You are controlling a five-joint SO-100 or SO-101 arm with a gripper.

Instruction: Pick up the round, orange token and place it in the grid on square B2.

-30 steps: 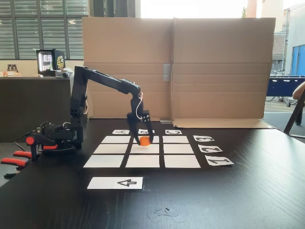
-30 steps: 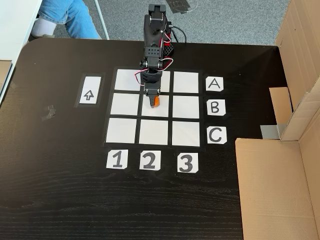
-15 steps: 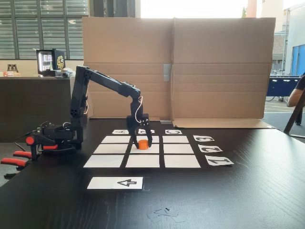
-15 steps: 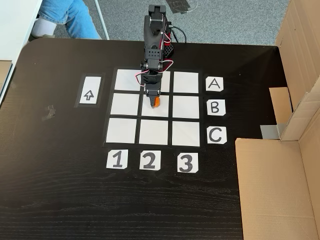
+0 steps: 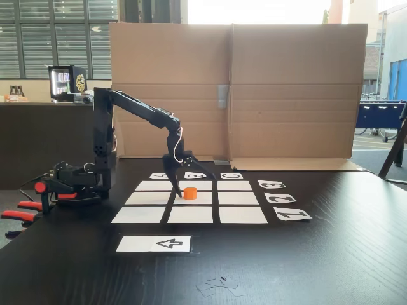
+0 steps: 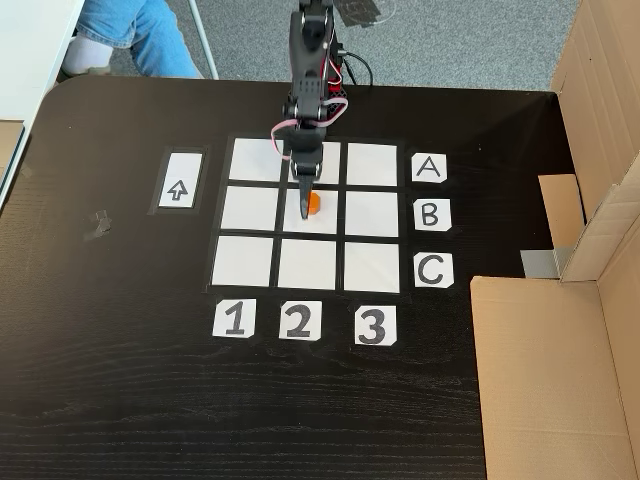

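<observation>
The orange token (image 5: 189,192) stands on square B2 (image 5: 201,199), the centre cell of the white grid (image 5: 240,215). From above, the token (image 6: 313,203) lies in the upper half of square B2 (image 6: 325,224) of the grid (image 6: 245,260). My gripper (image 5: 189,179) is open and hangs just above and behind the token, with one finger reaching down at its left and the other spread to the right. In the view from above, a finger of my gripper reaches down past the token along its left edge, with no gap seen between them.
Letter cards (image 6: 429,214) and number cards (image 6: 299,321) edge the grid. A white arrow strip (image 5: 154,243) lies at the front. A cardboard wall (image 5: 286,89) stands behind, and its flap (image 6: 545,370) lies on the table. Red-handled clamps (image 5: 25,210) sit at the left edge. A person's legs (image 6: 130,30) show beyond the table.
My gripper opened, let go of the token and drew up and back toward the base. The token stays on the centre square.
</observation>
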